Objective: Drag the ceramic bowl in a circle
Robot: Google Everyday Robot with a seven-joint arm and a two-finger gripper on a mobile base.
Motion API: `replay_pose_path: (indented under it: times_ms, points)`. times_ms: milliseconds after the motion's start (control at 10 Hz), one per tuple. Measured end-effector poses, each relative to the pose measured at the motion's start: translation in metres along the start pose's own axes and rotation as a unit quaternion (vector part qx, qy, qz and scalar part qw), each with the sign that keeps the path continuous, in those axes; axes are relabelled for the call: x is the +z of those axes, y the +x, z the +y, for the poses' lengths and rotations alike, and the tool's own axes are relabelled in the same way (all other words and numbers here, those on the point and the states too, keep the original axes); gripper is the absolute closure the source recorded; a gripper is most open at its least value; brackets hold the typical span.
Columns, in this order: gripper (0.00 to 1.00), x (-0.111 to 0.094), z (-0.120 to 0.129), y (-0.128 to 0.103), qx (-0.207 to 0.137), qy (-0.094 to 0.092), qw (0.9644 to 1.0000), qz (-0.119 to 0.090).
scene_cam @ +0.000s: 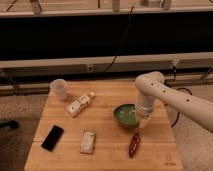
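Note:
The green ceramic bowl (125, 114) is held above the wooden table (100, 150), right of centre. My white arm comes in from the right and bends down over the bowl's right side. My gripper (143, 119) is at the bowl's right rim, in contact with it. The bowl's inside shows lighter green with a pale streak.
A translucent plastic cup (59, 88) stands at the back left. A small white bottle (80, 104) lies left of the bowl. A black phone (52, 138) and a white packet (88, 141) lie at the front left. A reddish-brown object (134, 144) lies just in front of the bowl.

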Motion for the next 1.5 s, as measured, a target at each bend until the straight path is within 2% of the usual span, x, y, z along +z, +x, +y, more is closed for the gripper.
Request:
replay_pose_path:
  times_ms: [200,300,600,900,1100,1500]
  points:
    - [1.00,-0.003,-0.007,0.035,0.027,-0.001,0.9994,0.023]
    - [1.00,-0.004,-0.019,0.048,0.037,-0.001,0.9989,0.030]
    - [1.00,0.000,-0.063,0.063,0.043,-0.001,0.9984,0.036]
    - [1.00,0.008,-0.096,0.053,0.031,0.001,0.9990,0.032]
    - [1.00,0.011,-0.116,0.033,0.010,0.005,0.9996,0.026]
    - [1.00,0.016,-0.130,0.001,-0.025,0.008,0.9996,0.010]
